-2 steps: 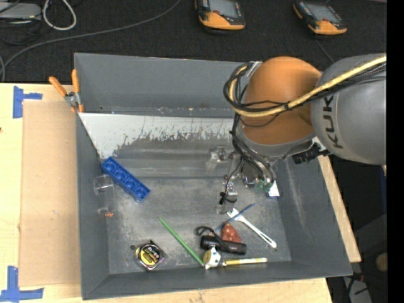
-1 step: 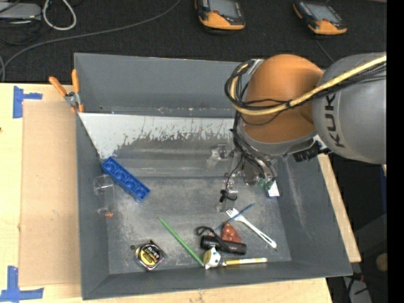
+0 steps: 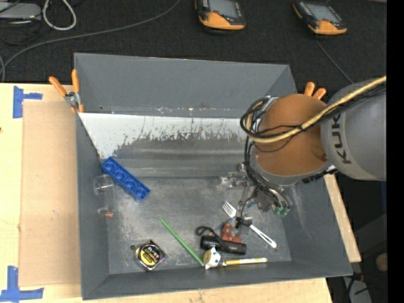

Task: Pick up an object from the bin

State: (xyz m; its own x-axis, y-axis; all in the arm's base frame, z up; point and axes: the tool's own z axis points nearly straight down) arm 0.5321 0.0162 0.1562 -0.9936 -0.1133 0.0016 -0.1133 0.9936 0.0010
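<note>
A white plastic fork (image 3: 261,235) lies on the floor of the grey bin (image 3: 189,93), toward its near right corner, tines pointing up-left. Just left of the fork's handle is a small heap: a brown-red piece (image 3: 231,235) touching a black, cord-like thing (image 3: 219,244). Below them, nearer the front wall than the fork, lies a yellow-handled tool (image 3: 245,262) with a white head. A thin green stick (image 3: 180,239) runs slantwise left of the fork, its lower end reaching that white head. Further left of the fork, by the front wall, sits a yellow and black tape measure (image 3: 149,255). Well apart from the fork, far to its left and higher up, a blue studded brick (image 3: 125,178) lies tilted. The heap crowds the fork's handle side; its tines have bare floor to their left.

The claw (image 3: 250,204) hangs over the fork's tine end, close to it; whether it is spread or pressed together cannot be told, and contact cannot be told either. The grey arm (image 3: 356,137) comes in from the right of the fork, its wrist under an orange cover (image 3: 287,145) looped with dark cables (image 3: 265,130), pointing down into the bin.
</note>
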